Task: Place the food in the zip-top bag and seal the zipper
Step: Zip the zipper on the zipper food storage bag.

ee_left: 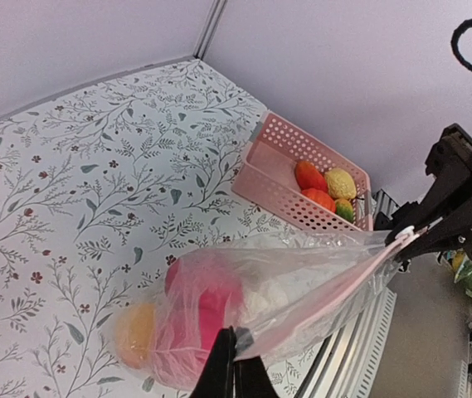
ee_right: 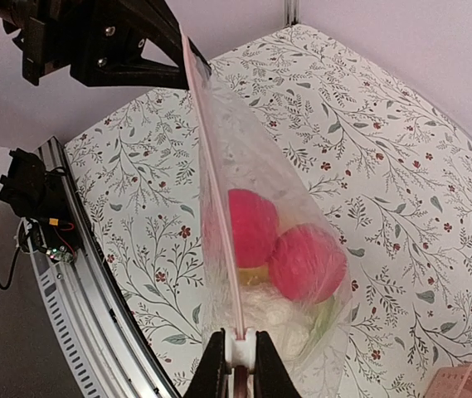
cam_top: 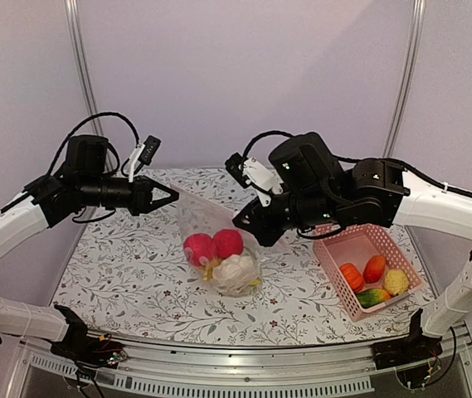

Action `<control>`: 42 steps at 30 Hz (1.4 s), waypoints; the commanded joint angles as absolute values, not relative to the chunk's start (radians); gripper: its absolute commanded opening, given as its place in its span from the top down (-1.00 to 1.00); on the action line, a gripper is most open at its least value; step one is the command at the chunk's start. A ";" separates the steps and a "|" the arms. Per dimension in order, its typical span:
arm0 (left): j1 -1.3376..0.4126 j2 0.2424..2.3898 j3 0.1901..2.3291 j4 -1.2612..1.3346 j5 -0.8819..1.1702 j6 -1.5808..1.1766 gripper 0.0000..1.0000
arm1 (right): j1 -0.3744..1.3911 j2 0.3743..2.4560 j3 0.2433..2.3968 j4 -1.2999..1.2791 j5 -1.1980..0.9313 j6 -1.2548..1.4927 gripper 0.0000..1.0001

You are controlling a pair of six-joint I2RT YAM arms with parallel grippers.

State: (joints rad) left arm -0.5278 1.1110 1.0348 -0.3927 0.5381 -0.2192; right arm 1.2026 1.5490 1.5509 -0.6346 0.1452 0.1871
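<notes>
The zip-top bag (cam_top: 198, 217) looks thin, floppy and slick, weighted low by red fruits (cam_top: 201, 249) and cauliflower (cam_top: 236, 272), so its stiffer pink zipper (ee_right: 217, 207) is likely the best hold. Clear and stretched taut, it sits mid-table (cam_top: 119, 265). At its 10 o'clock the left gripper (cam_top: 175, 196) pinches one zipper end. At 1 o'clock the right gripper (cam_top: 238, 221) clamps the white slider (ee_right: 240, 338). A pink basket (cam_top: 335, 267) sits at 4 o'clock.

No writing, label, brand or number is legible in any view. The zip-top bag (cam_top: 211, 224) at frame centre is plain clear plastic; the table cover (cam_top: 128, 265) bears only a leaf and flower print.
</notes>
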 commanded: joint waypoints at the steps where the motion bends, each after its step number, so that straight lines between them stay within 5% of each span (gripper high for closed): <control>1: -0.459 1.094 1.024 -0.371 0.438 -0.239 1.00 | 1.207 1.484 1.515 -0.710 0.176 0.212 1.00; 42: -0.339 1.092 1.012 -0.354 0.448 -0.272 1.00 | 1.207 1.373 1.389 -0.706 0.236 0.276 1.00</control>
State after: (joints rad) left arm -0.3897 1.1107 1.0252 -0.3855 0.5339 -0.2615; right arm 1.2026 1.4246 1.4101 -0.6273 0.2058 0.2588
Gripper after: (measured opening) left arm 0.003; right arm 0.078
